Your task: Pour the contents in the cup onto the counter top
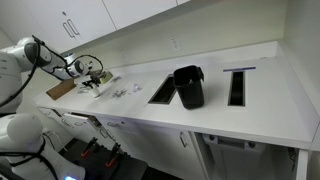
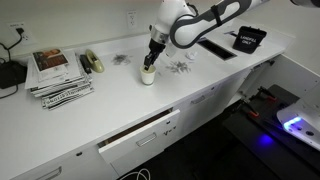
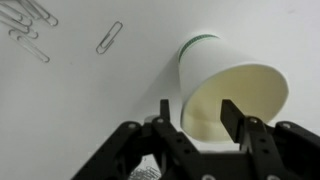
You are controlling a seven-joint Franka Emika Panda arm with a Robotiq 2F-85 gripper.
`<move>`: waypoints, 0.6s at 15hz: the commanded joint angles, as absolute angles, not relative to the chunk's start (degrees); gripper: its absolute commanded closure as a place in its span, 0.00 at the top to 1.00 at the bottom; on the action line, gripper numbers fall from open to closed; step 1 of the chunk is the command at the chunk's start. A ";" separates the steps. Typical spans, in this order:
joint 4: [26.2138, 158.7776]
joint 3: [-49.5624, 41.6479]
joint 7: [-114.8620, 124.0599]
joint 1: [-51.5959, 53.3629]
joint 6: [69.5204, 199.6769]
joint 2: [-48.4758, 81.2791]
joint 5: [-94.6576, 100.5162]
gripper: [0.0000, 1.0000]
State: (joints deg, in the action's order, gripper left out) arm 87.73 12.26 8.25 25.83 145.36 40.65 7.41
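Note:
The small pale cup [image 3: 215,62] with a green band sits on the white counter top [image 3: 100,100], its mouth turned toward the wrist camera. The part of its inside that shows looks bare. It also shows in an exterior view [image 2: 148,77], below the arm. My gripper [image 3: 198,113] is open, with one finger outside the cup's near wall and the other over its mouth. It hovers just above the cup [image 2: 151,63]. Small pale paper clips [image 3: 110,37] [image 2: 180,66] lie loose on the counter, and more are scattered beside the cup.
A large black container [image 1: 189,87] stands between two dark slots [image 1: 163,92] [image 1: 237,87] in the counter. A brown wooden board [image 1: 60,89] lies near the arm. A stack of magazines [image 2: 58,72] and a black device [image 2: 10,75] sit at the far end.

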 commanded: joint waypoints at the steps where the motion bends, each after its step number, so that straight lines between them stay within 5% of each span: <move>1: 92.56 11.07 9.06 27.22 147.24 34.62 8.28 0.90; 3: 94.41 10.54 10.07 27.84 147.54 31.73 9.03 1.00; 9: 99.64 10.98 10.15 27.47 147.31 24.09 10.19 1.00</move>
